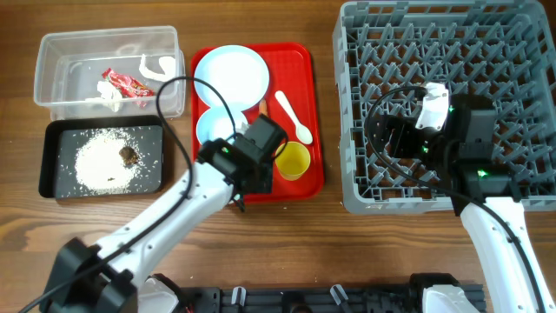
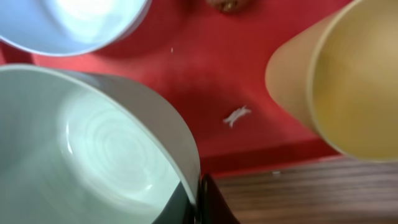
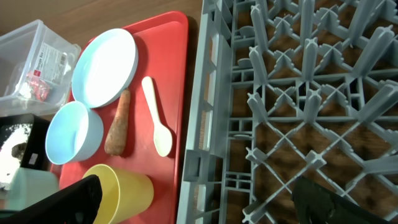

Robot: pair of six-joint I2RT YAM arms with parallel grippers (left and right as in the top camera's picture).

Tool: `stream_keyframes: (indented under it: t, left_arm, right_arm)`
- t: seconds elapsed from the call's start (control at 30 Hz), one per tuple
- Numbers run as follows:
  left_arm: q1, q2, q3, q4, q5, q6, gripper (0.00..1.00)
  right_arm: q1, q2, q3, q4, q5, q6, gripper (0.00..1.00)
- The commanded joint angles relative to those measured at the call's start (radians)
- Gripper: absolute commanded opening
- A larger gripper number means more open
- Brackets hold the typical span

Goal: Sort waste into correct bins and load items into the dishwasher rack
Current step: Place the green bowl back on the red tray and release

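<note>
Mint-green bowl [image 2: 93, 155], lower left of the left-wrist view, held above the edge of the red tray [image 2: 217, 74]. Its rim is pinched by the closed left gripper [image 2: 198, 205]. The bowl is judged rigid, light and slippery. The right gripper [image 3: 196, 202] is held wide above the dishwasher rack [image 3: 298, 93].

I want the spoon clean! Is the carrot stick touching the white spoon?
Apart. The right wrist view shows bare red tray between the carrot stick and the white spoon.

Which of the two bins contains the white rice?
The glossy black tray; the clear tub holds the red wrapper and paper scraps.
</note>
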Motion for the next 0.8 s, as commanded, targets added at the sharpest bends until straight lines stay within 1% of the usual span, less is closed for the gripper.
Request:
stream_keyframes:
  t: [0.0, 0.13, 0.27, 0.3, 0.37, 0.43, 0.53, 0.63, 0.77]
  left_arm:
    - [-0.023, 0.034, -0.064, 0.071, -0.098, -0.069, 0.04]
    - [-0.022, 0.070, -0.093, 0.107, -0.150, -0.080, 0.04]
    - [-0.022, 0.105, -0.098, 0.113, -0.159, -0.079, 0.04]
    - [-0.022, 0.116, -0.098, 0.118, -0.164, -0.079, 0.06]
    - [-0.022, 0.126, -0.098, 0.126, -0.164, -0.079, 0.15]
    - [-0.022, 0.128, -0.098, 0.132, -0.164, -0.079, 0.29]
    - [-0.022, 0.127, -0.098, 0.141, -0.164, -0.079, 0.45]
    - [-0.022, 0.123, -0.085, 0.138, -0.164, -0.079, 0.51]
    - [-0.021, 0.095, -0.031, 0.102, -0.162, -0.079, 0.54]
  right_arm:
    - [0.006, 0.008, 0.023, 0.002, -0.016, 0.008, 1.00]
    - [0.006, 0.008, 0.023, 0.002, -0.016, 0.007, 1.00]
    - [0.006, 0.008, 0.023, 0.003, -0.016, 0.007, 1.00]
    - [0.006, 0.008, 0.023, 0.003, -0.016, 0.007, 1.00]
    - [0.006, 0.008, 0.023, 0.003, -0.016, 0.007, 1.00]
    - [0.006, 0.008, 0.023, 0.002, -0.016, 0.007, 1.00]
    - [0.006, 0.008, 0.023, 0.003, -0.016, 0.007, 1.00]
    - [0.006, 0.008, 0.023, 0.002, -0.016, 0.007, 1.00]
    - [0.006, 0.008, 0.023, 0.001, -0.016, 0.006, 1.00]
